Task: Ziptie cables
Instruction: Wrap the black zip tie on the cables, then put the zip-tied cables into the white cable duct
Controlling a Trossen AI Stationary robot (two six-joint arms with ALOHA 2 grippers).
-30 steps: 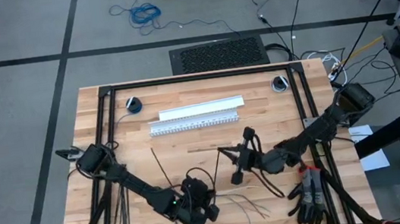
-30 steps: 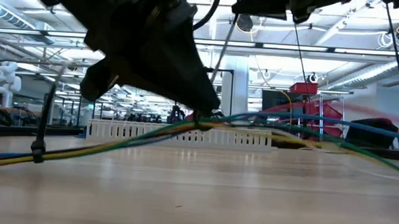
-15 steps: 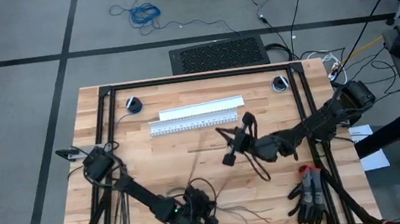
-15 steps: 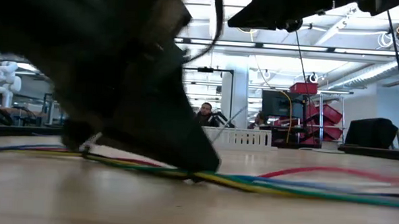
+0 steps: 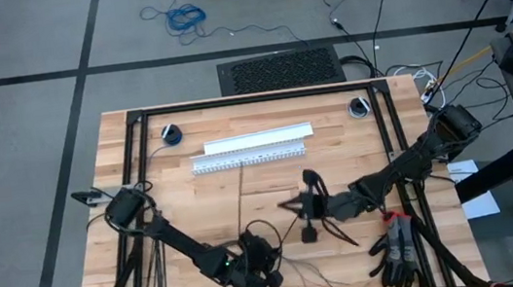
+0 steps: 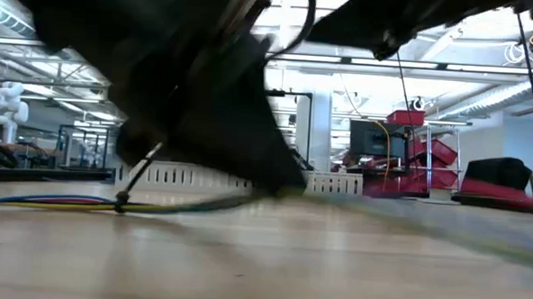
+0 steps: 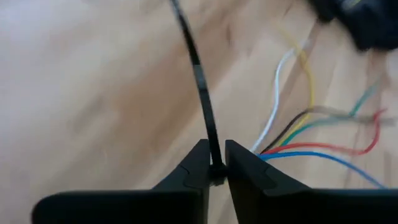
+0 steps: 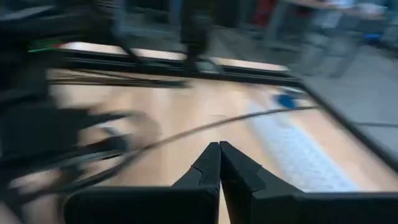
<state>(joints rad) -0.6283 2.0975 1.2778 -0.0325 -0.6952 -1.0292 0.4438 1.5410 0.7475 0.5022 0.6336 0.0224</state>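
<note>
My left fingers point(image 7: 214, 171) pinch a ziptie point(image 7: 199, 81) beside the cables point(image 7: 311, 140) at the counter's point(image 5: 338, 168) near edge. My right fingers point(image 8: 219, 163) are closed, empty, mid-counter. I judge tightening remains; more zipties point(image 5: 158, 278) wait.

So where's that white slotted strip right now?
Seen from above, the white slotted strip lies flat toward the far edge of the wooden table, midway across, right beside a plain white strip and beyond both arms.
</note>
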